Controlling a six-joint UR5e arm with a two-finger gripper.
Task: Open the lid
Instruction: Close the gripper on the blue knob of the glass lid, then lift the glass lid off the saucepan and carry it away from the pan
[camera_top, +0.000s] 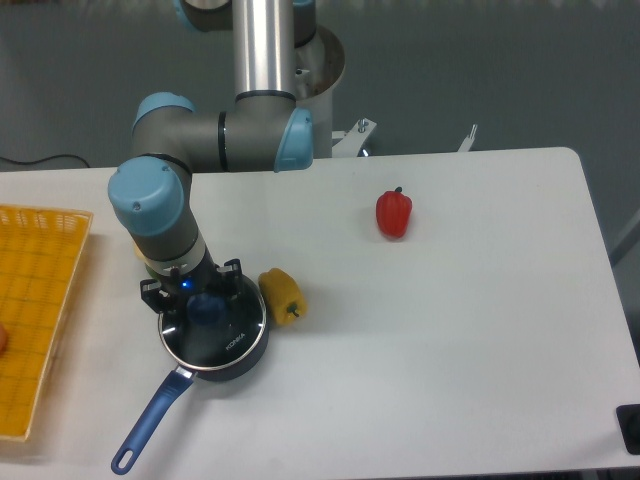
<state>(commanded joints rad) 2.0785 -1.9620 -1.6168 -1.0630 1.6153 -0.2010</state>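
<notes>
Overhead fixed view, the only one: white table (450, 330) with the grey and light-blue UR5e arm (160, 205) reaching down at its left part. Its black two-finger gripper (205, 306) sits right over the round clear glass lid with a thin metal rim and blue knob (228, 335). The knob lies between the fingertips, but the wrist hides the contact, so I cannot tell whether the fingers are clamped on it or merely apart around it. The lid rests flat on the dark blue long-handled saucepan (150, 425), covering its mouth; the pan stands near the table's front left, its handle pointing toward the front edge and leftward.

Just beside the pan's right rim lies a yellow bell pepper (283, 295), touching or nearly touching it. A red bell pepper (394, 213) sits well apart, farther back and to the right of centre. At the left edge a yellow plastic mesh basket (40, 300) rests on the table, partly cut off by the frame. A small green object peeks out behind the wrist, too hidden to identify.
</notes>
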